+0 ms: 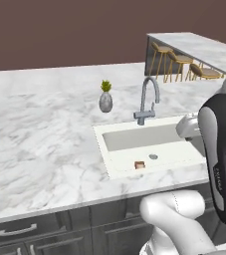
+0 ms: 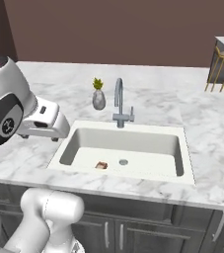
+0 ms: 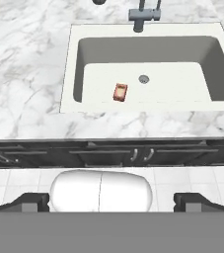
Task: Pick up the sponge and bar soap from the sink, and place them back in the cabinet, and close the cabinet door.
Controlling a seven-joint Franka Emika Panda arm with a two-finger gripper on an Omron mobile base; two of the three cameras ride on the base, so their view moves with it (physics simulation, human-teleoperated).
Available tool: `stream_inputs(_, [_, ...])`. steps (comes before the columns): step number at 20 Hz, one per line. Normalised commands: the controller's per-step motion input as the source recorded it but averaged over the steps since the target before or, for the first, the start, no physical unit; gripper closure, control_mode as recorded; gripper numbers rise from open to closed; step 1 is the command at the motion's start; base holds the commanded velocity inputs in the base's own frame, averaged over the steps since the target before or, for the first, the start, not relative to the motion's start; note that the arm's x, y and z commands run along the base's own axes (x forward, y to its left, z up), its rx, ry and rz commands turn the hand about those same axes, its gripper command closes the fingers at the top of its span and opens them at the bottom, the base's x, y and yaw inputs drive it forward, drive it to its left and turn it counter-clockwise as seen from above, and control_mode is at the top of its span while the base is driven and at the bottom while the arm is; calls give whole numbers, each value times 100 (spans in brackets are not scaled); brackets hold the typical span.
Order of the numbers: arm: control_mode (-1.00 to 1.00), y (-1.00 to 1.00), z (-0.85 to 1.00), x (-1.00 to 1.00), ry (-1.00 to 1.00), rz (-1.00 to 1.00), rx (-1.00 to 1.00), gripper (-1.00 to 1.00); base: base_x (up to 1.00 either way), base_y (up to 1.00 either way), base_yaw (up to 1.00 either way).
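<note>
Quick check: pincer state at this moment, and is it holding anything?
Pincer: open, jaws spread wide, holding nothing; the bar soap lies in the sink.

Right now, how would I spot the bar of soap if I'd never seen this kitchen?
Find the cream-white sink set in the marble counter, under the tall grey faucet. On the basin floor, just left of the round drain, lies the bar soap: a small flat pinkish-brown block, the only loose thing in the basin.
</note>
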Motion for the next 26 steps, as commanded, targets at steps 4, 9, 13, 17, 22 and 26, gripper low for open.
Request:
stream_inputs(4, [100, 0, 0, 0, 0, 0, 0, -100, 35, 23, 0])
stream_inputs(9, [100, 0, 0, 0, 0, 0, 0, -100, 43, 4, 0])
stream_inputs(13, [-100, 2, 0, 47, 0, 0, 0, -100, 0, 0, 0])
stream_inputs(17, [-100, 0, 0, 45, 0, 0, 0, -100, 0, 0, 0])
stream_inputs(22, [-100, 0, -3, 57, 0, 0, 0, -100, 0, 0, 0])
stream_inputs(26, [-100, 0, -15, 43, 0, 0, 0, -100, 0, 0, 0])
